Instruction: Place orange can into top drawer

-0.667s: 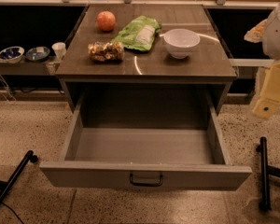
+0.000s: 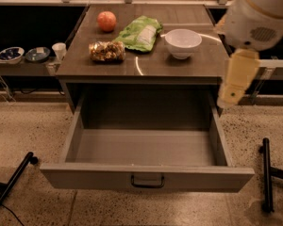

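Observation:
The orange can (image 2: 106,51) is a lumpy, shiny brown-and-tan packet lying on the left front part of the counter top (image 2: 146,65). The top drawer (image 2: 146,149) below is pulled fully out and its grey inside shows nothing in it; a dark handle (image 2: 147,181) sits at the centre of its front panel. My gripper (image 2: 236,79) hangs on a white arm at the right, above the drawer's right side wall and well to the right of the can. It holds nothing that I can see.
On the counter are a round orange fruit (image 2: 106,20), a flat green bag (image 2: 140,32) and a white bowl (image 2: 183,43). A low shelf at the left holds two dishes (image 2: 23,54) and a white cup (image 2: 59,50). Black legs (image 2: 267,173) stand on the floor at the right.
My arm has moved left, further into view, and now hangs over the drawer's right side. The can and the drawer have not moved.

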Robot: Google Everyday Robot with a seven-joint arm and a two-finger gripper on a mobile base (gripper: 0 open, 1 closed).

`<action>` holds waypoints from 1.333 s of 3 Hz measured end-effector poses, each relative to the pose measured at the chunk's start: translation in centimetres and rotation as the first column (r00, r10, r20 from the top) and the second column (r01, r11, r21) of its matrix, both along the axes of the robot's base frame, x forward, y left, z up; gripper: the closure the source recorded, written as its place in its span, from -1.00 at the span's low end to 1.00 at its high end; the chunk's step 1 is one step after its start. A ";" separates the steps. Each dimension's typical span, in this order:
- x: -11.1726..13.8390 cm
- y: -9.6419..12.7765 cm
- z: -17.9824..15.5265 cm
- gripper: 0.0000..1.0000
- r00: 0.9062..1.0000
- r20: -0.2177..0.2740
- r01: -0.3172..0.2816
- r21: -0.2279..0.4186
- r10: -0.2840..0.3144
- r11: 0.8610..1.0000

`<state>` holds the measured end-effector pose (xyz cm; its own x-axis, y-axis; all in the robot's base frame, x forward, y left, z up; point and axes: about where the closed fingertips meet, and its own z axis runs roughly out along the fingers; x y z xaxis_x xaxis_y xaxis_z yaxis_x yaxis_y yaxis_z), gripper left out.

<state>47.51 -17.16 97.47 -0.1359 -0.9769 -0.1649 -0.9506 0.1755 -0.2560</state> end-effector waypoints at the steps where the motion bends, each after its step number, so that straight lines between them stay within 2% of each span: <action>1: 5.0 7.8 -0.6 -1.00 0.994 0.031 -0.098 -0.081 0.101 0.992; 2: 10.0 15.4 -2.2 -1.00 0.983 0.049 -0.169 -0.133 0.177 0.977; 3: 14.3 20.4 -4.4 -1.00 0.981 0.038 -0.183 -0.131 0.189 0.974; 4: 17.8 23.9 -6.1 -1.00 0.986 0.020 -0.167 -0.068 0.168 0.984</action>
<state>65.28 6.69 91.36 0.0340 -0.9943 -0.1011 -0.9582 -0.0037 -0.2862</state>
